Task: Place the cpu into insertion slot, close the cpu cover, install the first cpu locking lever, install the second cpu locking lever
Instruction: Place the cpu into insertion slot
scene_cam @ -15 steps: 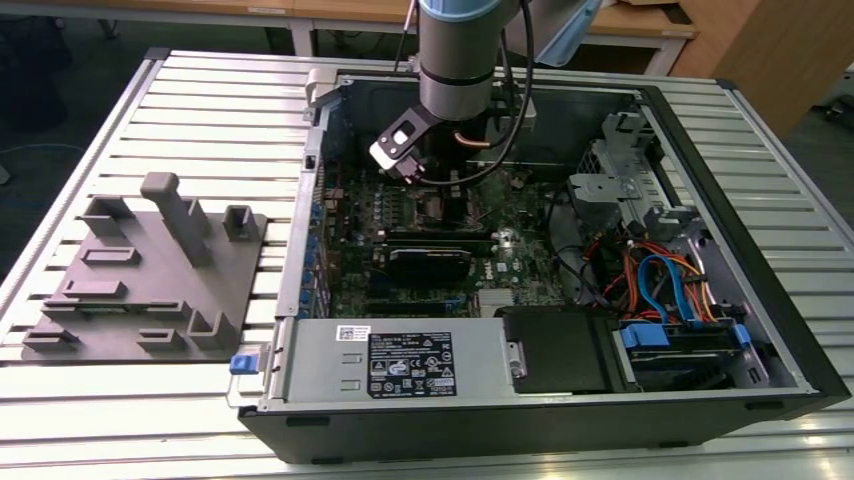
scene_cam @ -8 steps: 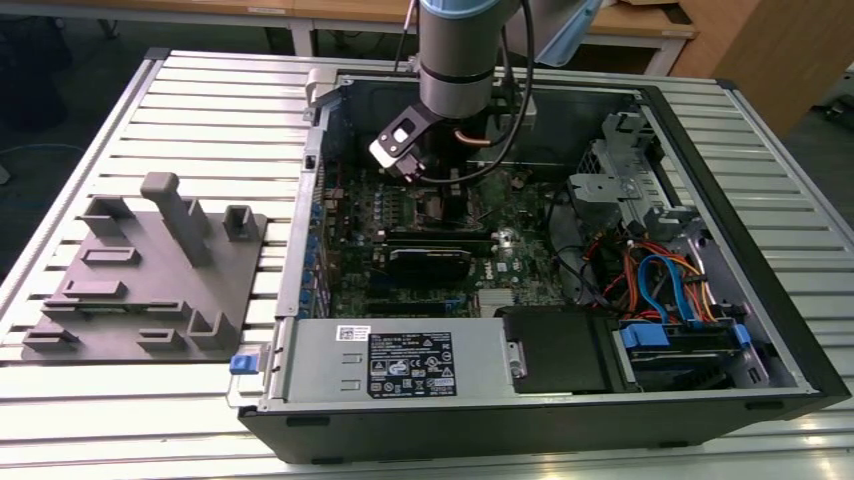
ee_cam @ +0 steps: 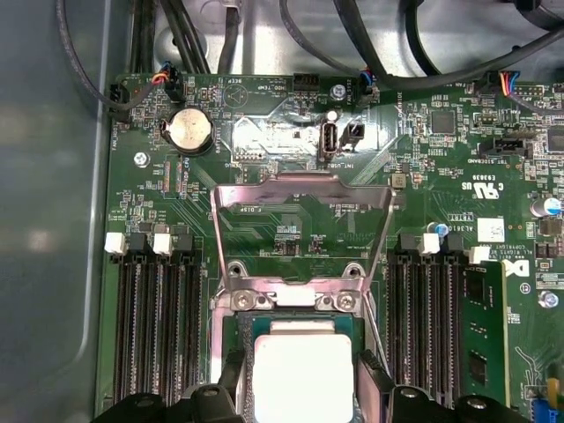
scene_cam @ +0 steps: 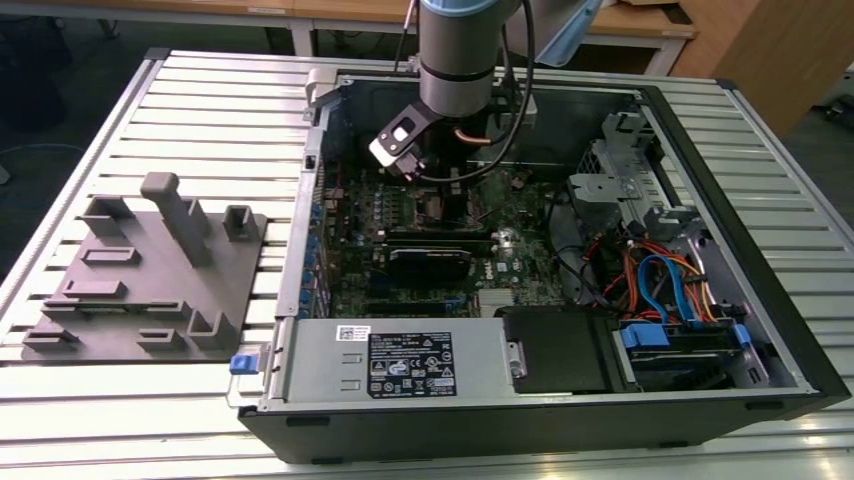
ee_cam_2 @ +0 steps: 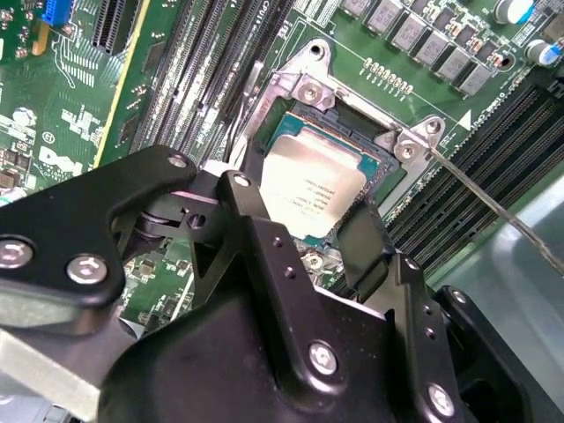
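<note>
The cpu (ee_cam_2: 308, 187) is a light, stiff, flat chip with a slick metal top and probably a fragile underside, so its side edges are the place to hold it. The gripper (ee_cam_2: 308, 216) is open, with its fingers beside two opposite edges. The chip lies level, metal top up, in or just above the slot (ee_cam_2: 357, 123), with the cover (ee_cam: 300, 185) raised open; I cannot tell if it is seated. Being square, it has no real long axis, and its edges run parallel to the slot's rim.

Slatted metal table (scene_cam: 200, 110): open computer case (scene_cam: 534, 422) beside grey fixture tray (scene_cam: 134, 305).
</note>
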Robot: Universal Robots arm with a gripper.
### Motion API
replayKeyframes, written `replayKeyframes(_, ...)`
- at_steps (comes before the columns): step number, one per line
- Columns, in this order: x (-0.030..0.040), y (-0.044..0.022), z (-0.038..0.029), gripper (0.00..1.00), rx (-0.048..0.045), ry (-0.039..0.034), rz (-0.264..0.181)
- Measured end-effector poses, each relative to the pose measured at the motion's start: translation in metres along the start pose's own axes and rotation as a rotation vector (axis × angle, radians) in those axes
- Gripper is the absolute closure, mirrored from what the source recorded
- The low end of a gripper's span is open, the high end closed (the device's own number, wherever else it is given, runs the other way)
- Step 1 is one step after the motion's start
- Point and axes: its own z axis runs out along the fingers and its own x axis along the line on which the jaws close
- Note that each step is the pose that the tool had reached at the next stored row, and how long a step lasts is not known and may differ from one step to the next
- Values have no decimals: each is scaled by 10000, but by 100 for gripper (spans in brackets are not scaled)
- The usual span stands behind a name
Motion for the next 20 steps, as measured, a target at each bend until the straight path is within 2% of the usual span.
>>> replayKeyframes(9,40,-9,5,39,-1,6,3)
replayKeyframes(20,20,-9,3,41,0,4,70)
